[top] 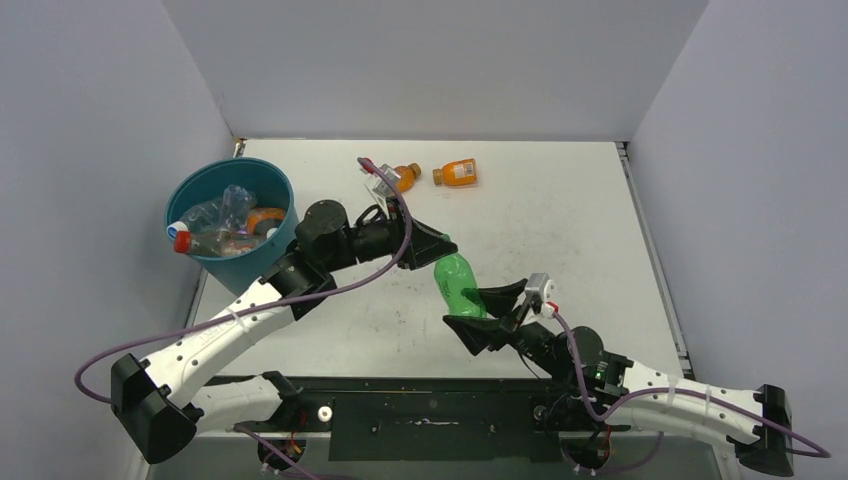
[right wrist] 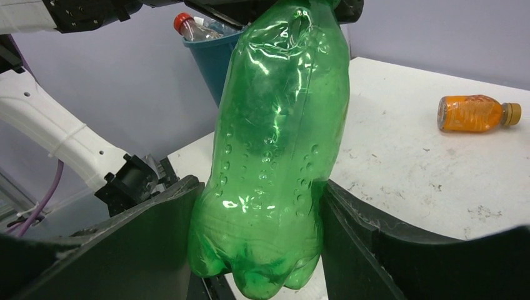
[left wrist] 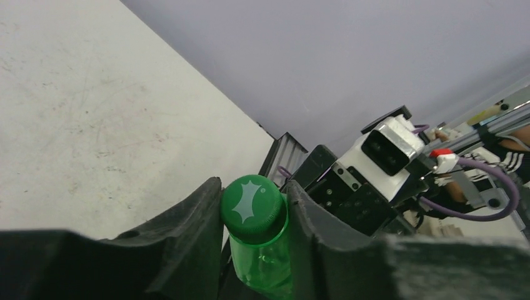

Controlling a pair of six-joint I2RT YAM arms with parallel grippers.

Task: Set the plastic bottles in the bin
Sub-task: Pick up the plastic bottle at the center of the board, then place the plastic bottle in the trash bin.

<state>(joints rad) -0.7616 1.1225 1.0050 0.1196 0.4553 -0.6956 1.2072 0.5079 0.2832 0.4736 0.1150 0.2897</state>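
Note:
A green plastic bottle (top: 458, 282) hangs above the table between my two grippers. My left gripper (top: 438, 252) is shut on its green cap (left wrist: 253, 206) from the side. My right gripper (top: 482, 308) has a finger pressed against each side of the bottle's lower body (right wrist: 275, 144), near the base. The teal bin (top: 240, 268) stands at the far left and holds several bottles, among them a clear red-capped one (top: 182, 240) and an orange one (top: 264, 217). Two orange bottles (top: 405, 176) (top: 457, 173) lie on the table at the back; one also shows in the right wrist view (right wrist: 475, 113).
Grey walls enclose the table on the left, back and right. The left arm reaches from the near left past the bin (right wrist: 212, 62). A black rail runs along the near edge by the arm bases (top: 430, 420).

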